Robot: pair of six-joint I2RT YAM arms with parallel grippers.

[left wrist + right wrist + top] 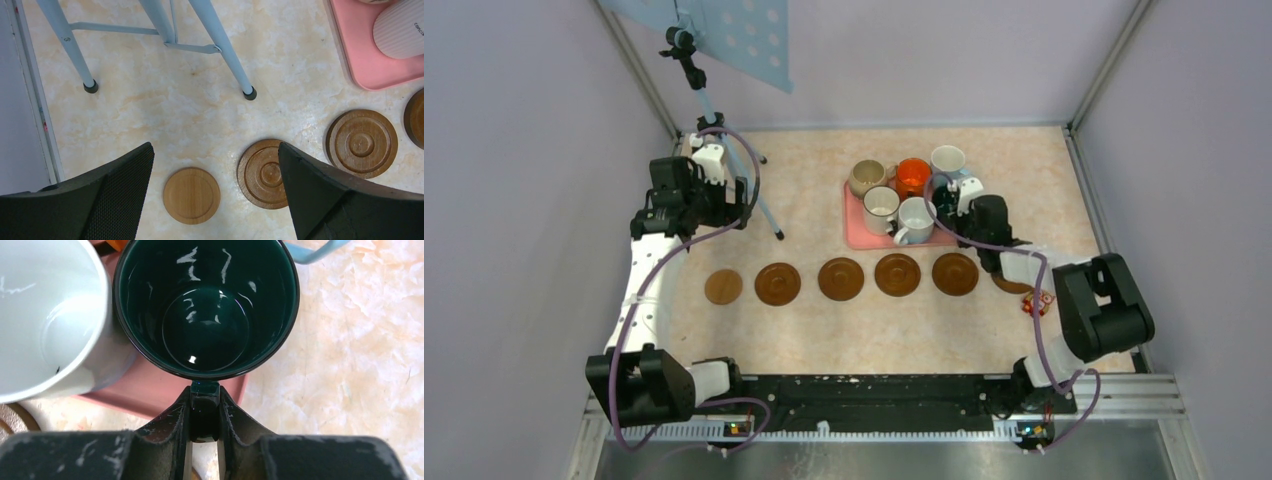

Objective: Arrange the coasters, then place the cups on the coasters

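Note:
Five coasters lie in a row: a tan one, then dark brown ones. My right arm partly covers another dark coaster. The cups stand on the pink tray: beige, orange, whitish ones. The dark green cup sits at the tray's right corner. My right gripper is shut on its handle. High above the table behind the tan coaster, my left gripper hangs open and holds nothing.
A blue tripod stand with a perforated board has its feet on the table left of the tray. A small red owl figurine lies under my right arm. Grey walls enclose the table on three sides.

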